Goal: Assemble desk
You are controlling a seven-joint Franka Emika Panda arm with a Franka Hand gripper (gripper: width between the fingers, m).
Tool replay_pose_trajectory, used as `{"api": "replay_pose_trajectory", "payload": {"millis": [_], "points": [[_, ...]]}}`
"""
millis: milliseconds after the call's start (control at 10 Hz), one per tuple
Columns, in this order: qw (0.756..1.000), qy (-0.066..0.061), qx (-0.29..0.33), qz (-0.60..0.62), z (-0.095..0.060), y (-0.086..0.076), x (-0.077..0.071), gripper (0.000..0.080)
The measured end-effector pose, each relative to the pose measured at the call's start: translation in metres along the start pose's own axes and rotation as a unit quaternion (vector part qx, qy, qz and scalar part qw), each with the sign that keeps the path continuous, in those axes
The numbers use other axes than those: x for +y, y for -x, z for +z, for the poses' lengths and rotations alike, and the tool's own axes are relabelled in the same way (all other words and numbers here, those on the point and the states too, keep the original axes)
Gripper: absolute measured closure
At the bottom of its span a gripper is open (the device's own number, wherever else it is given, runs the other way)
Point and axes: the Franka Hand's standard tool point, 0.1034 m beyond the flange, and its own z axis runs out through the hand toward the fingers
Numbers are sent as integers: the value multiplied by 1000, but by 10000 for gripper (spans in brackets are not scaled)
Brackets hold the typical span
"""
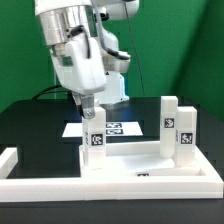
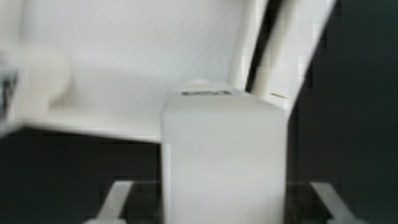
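The desk's flat white rimmed top panel (image 1: 128,160) lies on the black table. One white block leg (image 1: 95,141) with a tag stands upright at the panel's corner toward the exterior view's left. Two more tagged legs (image 1: 170,122) (image 1: 186,130) stand at its corner toward the right. My gripper (image 1: 88,110) is closed on the top of the left leg. In the wrist view that leg (image 2: 224,150) fills the middle between my fingers (image 2: 125,200). The top panel (image 2: 125,70) lies behind it.
The marker board (image 1: 112,127) lies flat behind the panel. Low white border bars run along the front (image 1: 110,186) and at the exterior view's left (image 1: 10,160). A green wall stands behind the table, with cables at the back.
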Motion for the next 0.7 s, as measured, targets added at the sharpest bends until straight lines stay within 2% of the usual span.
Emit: {"api": "replay_pose_trajectory", "payload": {"millis": [100, 200, 500, 600, 700], "points": [[998, -21, -12, 61, -1, 0, -4, 512], [993, -23, -13, 113, 1, -1, -4, 512], [995, -22, -12, 101, 2, -1, -3, 476], [995, -21, -11, 99, 2, -1, -4, 294], [1000, -2, 8, -11, 1, 1, -3, 294]]}}
